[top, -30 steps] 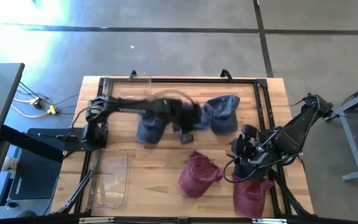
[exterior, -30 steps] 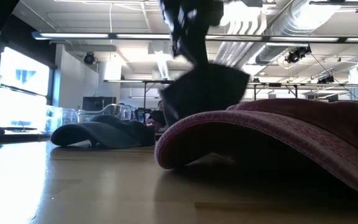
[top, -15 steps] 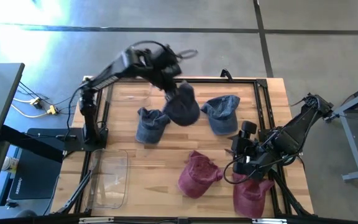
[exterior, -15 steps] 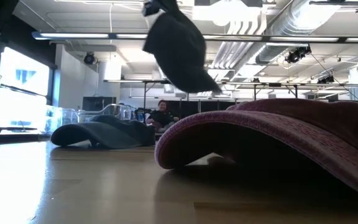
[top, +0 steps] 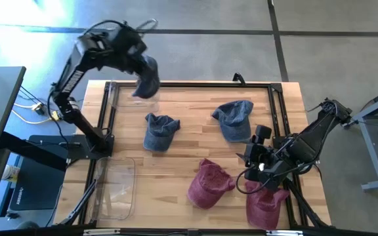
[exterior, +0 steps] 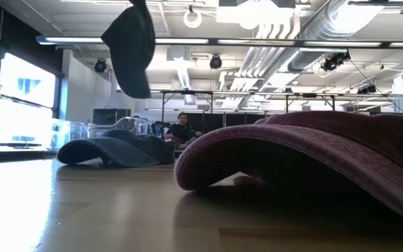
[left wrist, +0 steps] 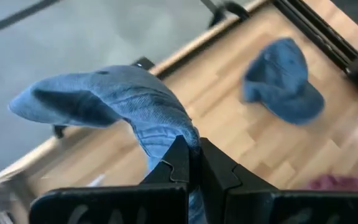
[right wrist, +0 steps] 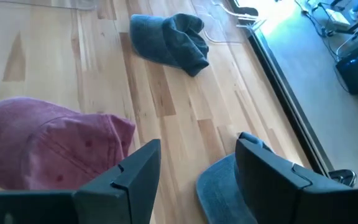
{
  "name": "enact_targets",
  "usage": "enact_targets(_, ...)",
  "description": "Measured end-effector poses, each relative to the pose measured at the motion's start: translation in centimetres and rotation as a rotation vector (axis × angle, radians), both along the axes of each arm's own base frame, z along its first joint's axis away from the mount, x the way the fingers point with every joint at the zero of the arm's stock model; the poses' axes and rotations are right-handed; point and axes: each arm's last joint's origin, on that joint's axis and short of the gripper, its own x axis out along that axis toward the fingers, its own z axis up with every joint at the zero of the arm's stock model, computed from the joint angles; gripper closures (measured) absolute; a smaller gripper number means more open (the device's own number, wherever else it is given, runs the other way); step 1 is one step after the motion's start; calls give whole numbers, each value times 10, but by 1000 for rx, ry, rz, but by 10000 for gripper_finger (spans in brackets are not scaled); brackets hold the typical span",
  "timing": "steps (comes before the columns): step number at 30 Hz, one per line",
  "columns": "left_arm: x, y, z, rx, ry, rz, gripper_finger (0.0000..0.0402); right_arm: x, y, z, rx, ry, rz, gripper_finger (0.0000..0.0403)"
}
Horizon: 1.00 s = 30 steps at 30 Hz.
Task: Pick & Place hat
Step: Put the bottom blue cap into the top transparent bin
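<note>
I read the wooden tabletop (top: 176, 157) as the staging area: it fills the centre of the high view and carries four caps laid out apart from one another, presumably so each can be taken singly. Two clear bins (top: 113, 190) sit along the tabletop's left side, lower left and upper left of the frame; I judge them the likely drop places. A denim cap (top: 159, 130) lies left of centre, another denim cap (top: 233, 119) right of centre, a maroon cap (top: 209, 183) at lower centre, and a second maroon cap (top: 264, 204) at lower right.

The left arm stands raised and folded back toward the upper left of the frame, elbow high, wrist turned down over the tabletop's far-left corner. Its left end effector (left wrist: 188, 158) is pressed together, pinching the carried blue cap (top: 146, 77) by a fold of cloth, so the hat hangs free above the upper-left bin.

The right arm waits low at the right edge, its right end effector (right wrist: 194, 165) spread and holding nothing, above the lower-right maroon cap.
</note>
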Motion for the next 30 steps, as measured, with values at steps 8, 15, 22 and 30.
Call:
enact_targets(8, -34, 30, 4, 80, 51, 152, 399, 0, 0, 0, 23, -14, -22, 199)
enact_targets(15, -43, 59, -21, -9, 140, 175, 400, 0, 0, 0, 54, -33, -51, 199)
enact_targets(22, -47, 77, -56, -100, 274, 198, 401, 0, 0, 0, 73, -55, -78, 199)
enact_targets(30, -64, 76, -100, -164, 493, 263, 401, 1, -1, 1, 62, -96, -106, 199)
